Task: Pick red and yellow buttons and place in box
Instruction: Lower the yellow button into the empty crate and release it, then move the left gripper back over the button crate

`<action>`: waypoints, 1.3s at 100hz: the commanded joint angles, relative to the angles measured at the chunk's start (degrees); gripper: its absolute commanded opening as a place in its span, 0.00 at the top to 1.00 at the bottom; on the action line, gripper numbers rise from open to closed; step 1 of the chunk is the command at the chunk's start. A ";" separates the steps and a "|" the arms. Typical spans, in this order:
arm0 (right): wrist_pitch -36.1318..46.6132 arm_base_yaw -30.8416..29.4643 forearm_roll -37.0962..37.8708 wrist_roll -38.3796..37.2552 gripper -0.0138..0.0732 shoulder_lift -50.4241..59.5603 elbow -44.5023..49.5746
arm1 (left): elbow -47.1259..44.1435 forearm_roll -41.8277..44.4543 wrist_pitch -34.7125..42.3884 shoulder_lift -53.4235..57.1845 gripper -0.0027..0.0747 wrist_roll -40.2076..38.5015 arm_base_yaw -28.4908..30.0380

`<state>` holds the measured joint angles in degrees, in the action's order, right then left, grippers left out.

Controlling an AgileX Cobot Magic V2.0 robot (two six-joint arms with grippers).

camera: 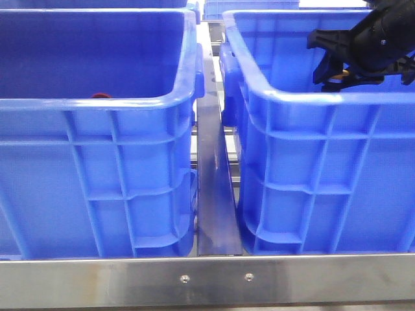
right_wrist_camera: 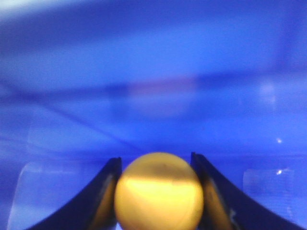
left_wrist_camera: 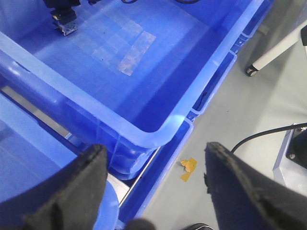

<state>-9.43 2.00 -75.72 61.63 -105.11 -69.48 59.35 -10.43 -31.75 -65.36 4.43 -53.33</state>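
Note:
Two look-alike blue boxes stand side by side, the left box (camera: 97, 103) and the right box (camera: 324, 97). Over the right box my right gripper (camera: 331, 72) is shut on the yellow button (camera: 338, 78). In the right wrist view its orange-yellow dome (right_wrist_camera: 159, 191) fills the gap between the fingers of the right gripper (right_wrist_camera: 156, 165), with blurred blue box wall behind. A sliver of the red button (camera: 100, 95) shows just over the left box's front rim, inside it. My left gripper (left_wrist_camera: 156, 158) is open and empty, hanging over a box corner (left_wrist_camera: 163, 134) and the floor.
A metal rail (camera: 214, 181) runs between the boxes and a metal bar (camera: 207, 278) crosses in front. In the left wrist view, yellow tape (left_wrist_camera: 188, 167), a black cable (left_wrist_camera: 264, 134) and a white leg with a caster (left_wrist_camera: 268, 52) are on the grey floor.

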 commanded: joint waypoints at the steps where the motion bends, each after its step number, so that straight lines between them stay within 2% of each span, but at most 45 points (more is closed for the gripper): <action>1: 0.13 -0.18 -0.57 0.60 0.58 2.19 -1.66 | 1.66 -0.70 4.21 1.22 0.43 -0.15 -0.35; 14: -0.24 -0.18 -0.57 0.60 0.30 2.19 -1.66 | 1.66 -0.70 4.19 1.22 0.43 -0.15 -0.35; 21: -0.61 -0.18 -0.57 0.60 0.21 2.19 -1.66 | 1.66 -0.70 4.19 1.22 0.43 -0.15 -0.35; 26: -0.89 -0.18 -0.57 0.60 0.18 2.25 -1.66 | 1.66 -0.70 4.19 1.22 0.43 -0.15 -0.35; 55: -1.88 -0.23 -0.57 0.60 0.19 4.17 -1.66 | 1.66 -0.70 4.19 1.22 0.43 -0.15 -0.35; 76: -4.26 -0.23 -0.05 0.60 0.19 9.57 0.31 | 1.66 -0.70 4.19 1.22 0.43 -0.15 -0.35; 102: -2.45 -0.23 4.86 0.60 0.19 22.60 10.04 | 1.66 -0.67 4.34 1.22 0.43 -0.15 -0.35; 130: -3.15 -0.23 5.01 0.60 0.19 42.26 22.76 | 1.66 -0.46 4.37 1.22 0.43 -0.15 -0.24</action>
<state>-12.92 2.00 -70.51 61.63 -70.13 -48.56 59.35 -10.43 -31.36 -65.36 4.43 -53.33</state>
